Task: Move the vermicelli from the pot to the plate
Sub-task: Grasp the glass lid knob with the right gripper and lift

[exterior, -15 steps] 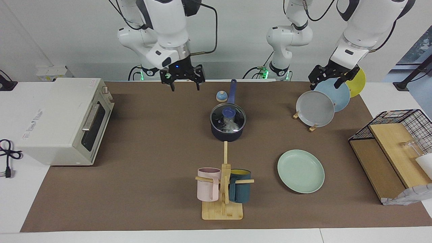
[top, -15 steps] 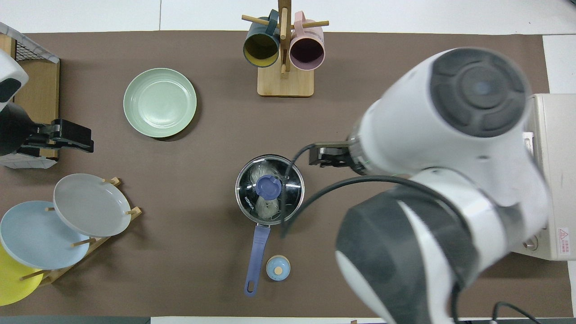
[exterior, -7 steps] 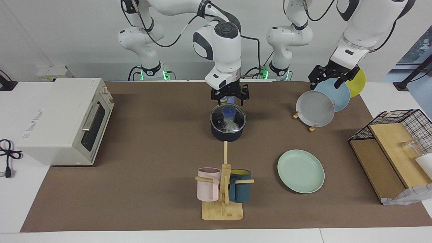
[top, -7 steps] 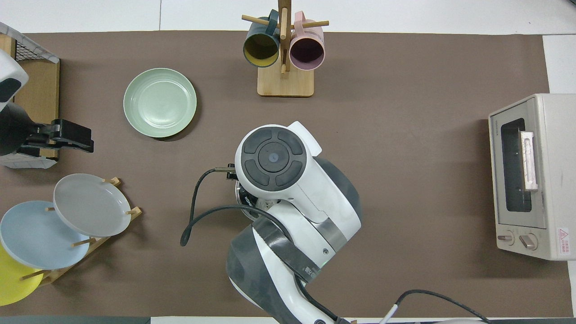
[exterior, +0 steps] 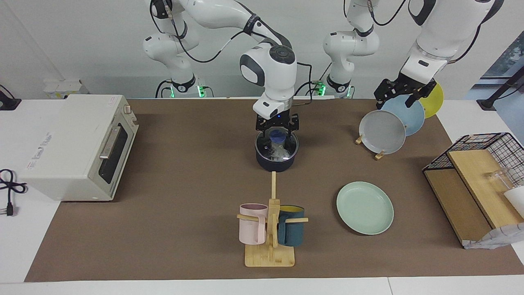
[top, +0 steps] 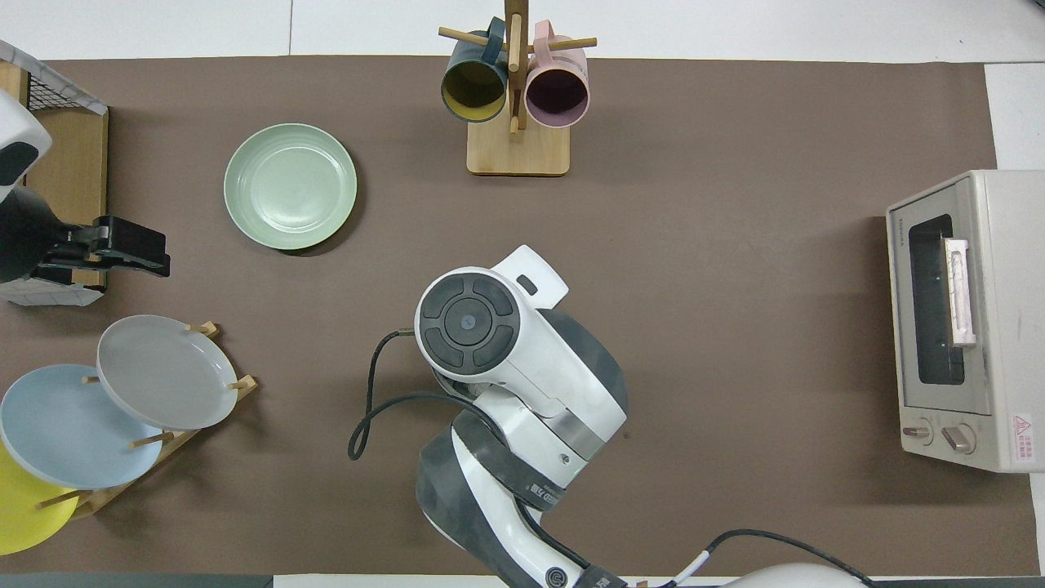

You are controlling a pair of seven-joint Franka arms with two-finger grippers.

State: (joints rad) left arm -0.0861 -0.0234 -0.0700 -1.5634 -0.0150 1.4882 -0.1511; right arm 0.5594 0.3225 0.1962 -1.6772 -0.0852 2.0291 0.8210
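Change: one second ago the right gripper point(exterior: 277, 132) hung over bare mat toward the toaster oven's end. Half a second ago it was just above the pot. Now it has dropped lower, down at the lid knob point(exterior: 277, 136).
Right gripper: its fingers stand on both sides of the blue lid knob with a gap between them. I cannot tell if they touch the knob or press on it. In the overhead view the arm's big white body hides the gripper and the pot.
Left gripper: it point(exterior: 403, 93) waits in the air over the mat between the plate rack point(exterior: 380, 155) and the green plate at the left arm's end. It has not moved. Its fingers look spread apart and hold nothing.
Pot: it point(exterior: 276, 162) sits mid-table on the brown mat point(exterior: 184, 184), with the glass lid point(exterior: 286, 150) on.
Vermicelli: the whitish strands point(exterior: 279, 153) show through the lid, inside the pot.
Plate: the pale green plate point(exterior: 364, 207) lies flat on the mat with nothing on it. It is farther from the robots than the pot, toward the left arm's end.
Mug stand: it point(exterior: 269, 255) is farther from the robots than the pot, with a pink mug point(exterior: 252, 228) and a dark teal mug point(exterior: 291, 230).
Toaster oven: it point(exterior: 75, 145) sits at the right arm's end.
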